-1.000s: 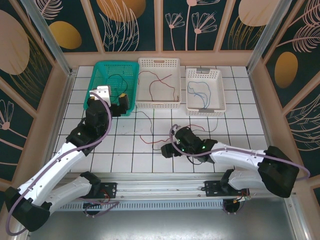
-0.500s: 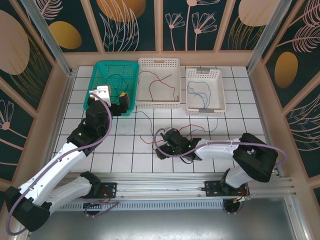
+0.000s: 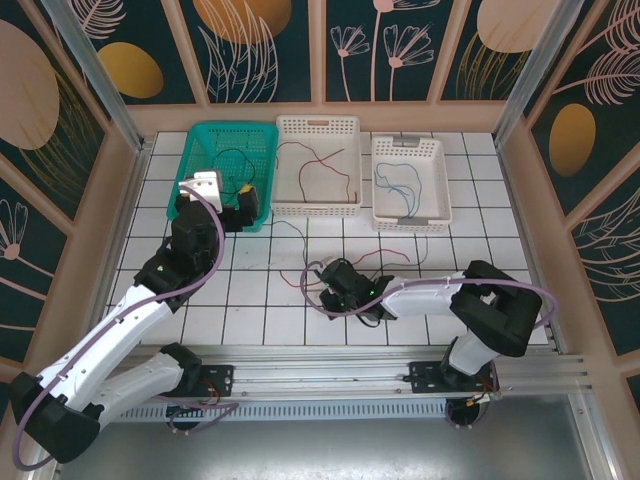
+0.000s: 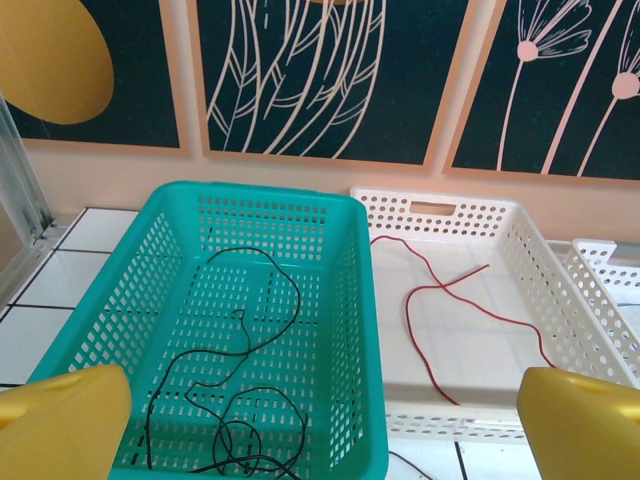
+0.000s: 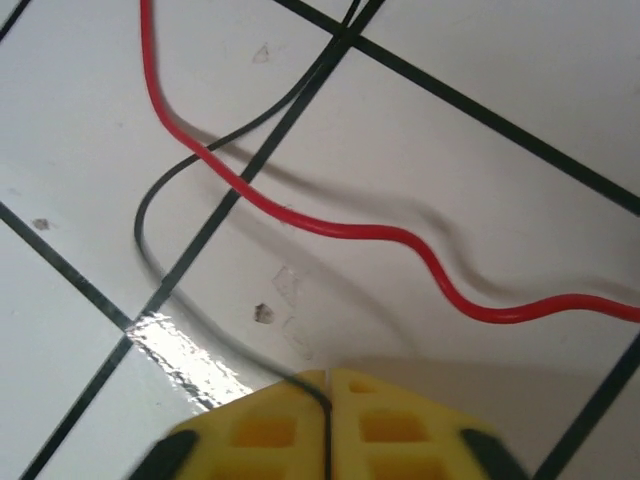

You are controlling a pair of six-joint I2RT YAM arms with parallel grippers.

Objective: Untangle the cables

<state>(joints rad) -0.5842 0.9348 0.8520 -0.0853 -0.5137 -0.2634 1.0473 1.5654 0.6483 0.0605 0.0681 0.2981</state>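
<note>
Right gripper clenched, pads together, pinching the loose black cable where the strand enters the seam at bottom centre of the right wrist view. A low pinch on one strand is probably meant to lift black free of red. From the pinch the black strand runs up and left, bends, then heads diagonally to the upper right. The loose red cable comes from upper left to the right edge, crossing the black strand in the upper left. In the top view the tangle lies centre frame on the tiled table, long axis roughly left-right. Left gripper spread wide, holding nothing, over the teal basket, likely waiting. Sorted by colour: binned black cable coiled there, binned red cable in the middle white basket, blue cable in the right white basket.
</note>
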